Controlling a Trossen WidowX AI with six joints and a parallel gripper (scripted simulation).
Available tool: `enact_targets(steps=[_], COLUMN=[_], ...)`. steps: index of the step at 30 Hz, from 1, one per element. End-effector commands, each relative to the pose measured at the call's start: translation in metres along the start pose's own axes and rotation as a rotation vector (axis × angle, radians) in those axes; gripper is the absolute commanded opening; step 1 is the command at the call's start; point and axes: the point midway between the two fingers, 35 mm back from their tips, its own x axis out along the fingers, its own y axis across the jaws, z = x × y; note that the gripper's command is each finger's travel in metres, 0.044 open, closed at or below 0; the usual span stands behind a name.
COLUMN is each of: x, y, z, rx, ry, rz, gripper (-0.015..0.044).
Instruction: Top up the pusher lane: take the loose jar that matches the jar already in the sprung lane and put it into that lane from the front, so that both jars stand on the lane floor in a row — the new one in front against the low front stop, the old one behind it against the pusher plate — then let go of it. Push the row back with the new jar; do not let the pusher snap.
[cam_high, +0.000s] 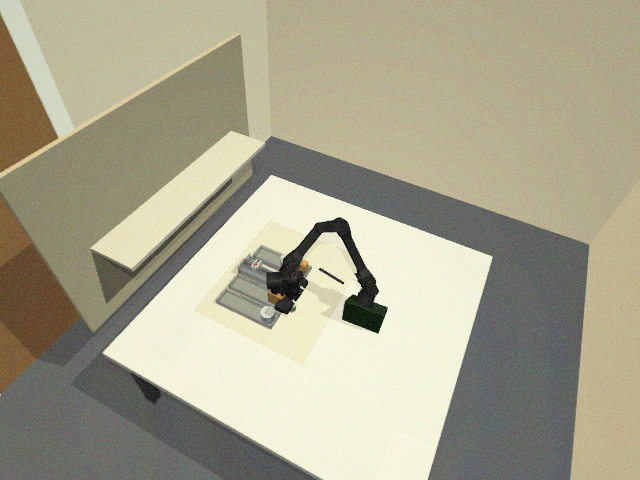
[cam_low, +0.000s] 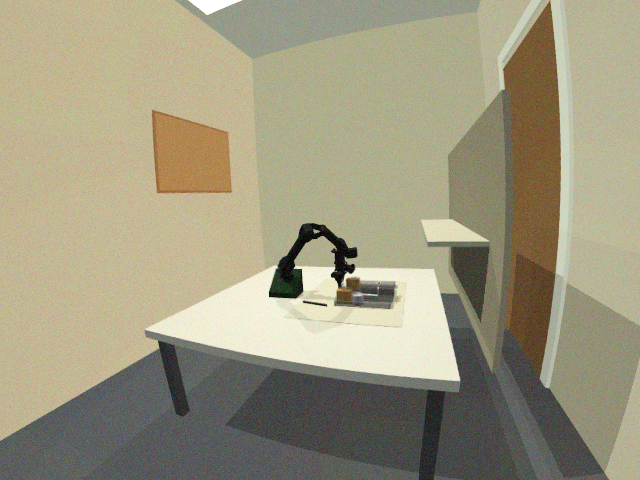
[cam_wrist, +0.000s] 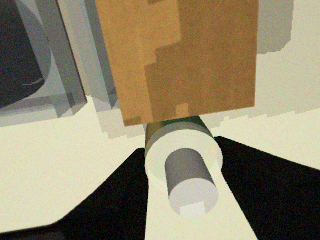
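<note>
The arm stands on a dark green base, nearer the top view's right worktop edge than its left one. It climbs to a high, bent elbow, then slopes down toward the left edge (still well inside it). The end effector points down, low over the worktop, its two black fingers partway together and closed against what stands between them.
</note>
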Motion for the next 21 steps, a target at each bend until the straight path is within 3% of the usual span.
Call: enact_targets(steps=[1,4,21], x=[0.001,-0.001,-0.102], y=[0.001,0.004,0.000], z=[-0.002,-0.014,-0.003], rx=[-0.023,-0.102,-0.012], ry=[0.001,0.016,-0.001], rz=[-0.005,-0.019,0.001], gripper=[0.0059,0.0000,0.0000])
